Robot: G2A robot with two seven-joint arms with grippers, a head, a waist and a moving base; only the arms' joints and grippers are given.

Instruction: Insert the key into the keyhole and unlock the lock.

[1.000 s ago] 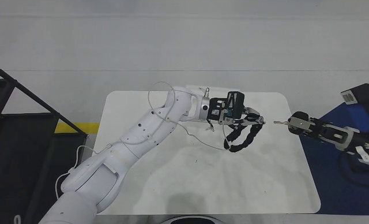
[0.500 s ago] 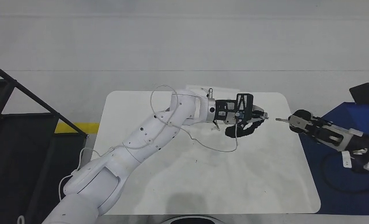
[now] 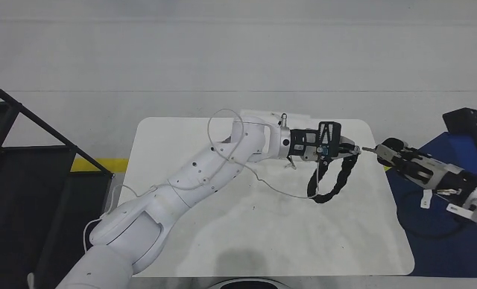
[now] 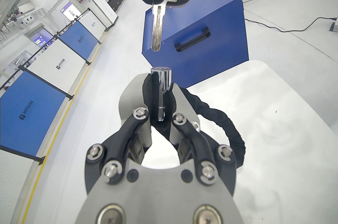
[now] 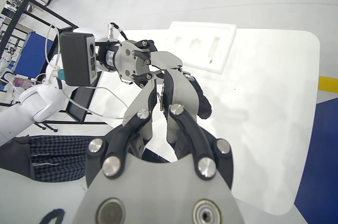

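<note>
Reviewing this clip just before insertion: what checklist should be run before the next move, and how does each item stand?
1. Left gripper shut on the lock: ok.
2. Right gripper shut on the key: ok.
3. Key blade pointing at the lock's end face: ok.
4. Blade lined up with the keyhole slot: cannot tell, the slot is hidden.
5. Key in the keyhole: not ok, a gap shows between them.
6. Black cable hanging aside from the key's path: ok.
</note>
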